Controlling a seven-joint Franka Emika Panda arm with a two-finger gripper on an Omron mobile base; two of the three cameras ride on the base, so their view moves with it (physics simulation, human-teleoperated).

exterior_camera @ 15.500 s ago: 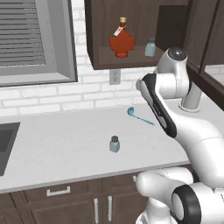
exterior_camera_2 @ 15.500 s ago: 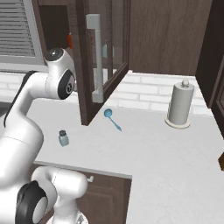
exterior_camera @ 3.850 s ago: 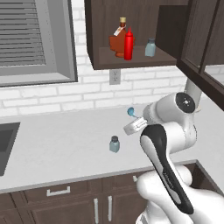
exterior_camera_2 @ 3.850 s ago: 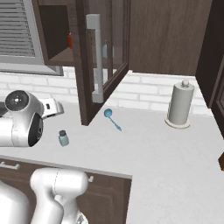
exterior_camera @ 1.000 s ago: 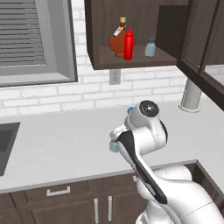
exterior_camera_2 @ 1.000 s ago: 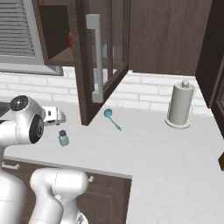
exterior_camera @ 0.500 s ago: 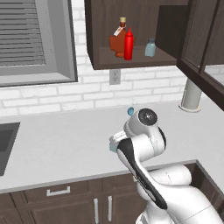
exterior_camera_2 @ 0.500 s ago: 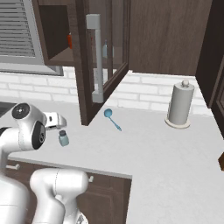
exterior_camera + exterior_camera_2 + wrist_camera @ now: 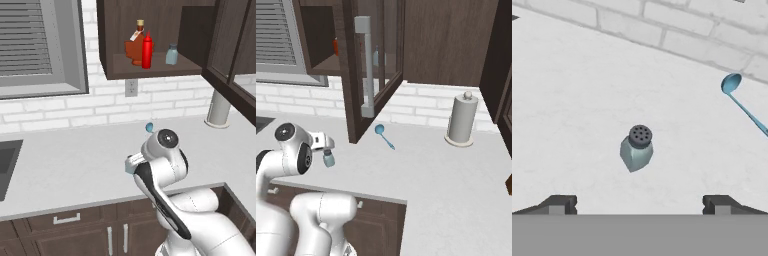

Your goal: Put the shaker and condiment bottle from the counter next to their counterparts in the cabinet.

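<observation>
The shaker (image 9: 637,148), pale blue with a dark perforated cap, stands upright on the counter (image 9: 572,100). My gripper (image 9: 639,205) hovers above it, open, with one fingertip on each side and nothing between them. From the right base view the shaker (image 9: 329,159) sits just below and in front of my hand. In the left base view a sliver of the shaker (image 9: 129,169) shows beside the arm. The red condiment bottle (image 9: 147,50) stands on the cabinet (image 9: 115,67) shelf, next to the counterparts: the orange-brown syrup bottle (image 9: 134,46) and, further right, the twin shaker (image 9: 172,54).
A blue ladle (image 9: 383,135) lies on the counter behind the shaker, near the brick wall. The open cabinet door (image 9: 368,65) hangs above the counter to the right of my hand. A paper towel roll (image 9: 461,120) stands far right. A sink edge (image 9: 7,165) lies at left.
The arm has sunk a little lower over the shaker. The shaker has stayed in place and the jaws have stayed wide.
</observation>
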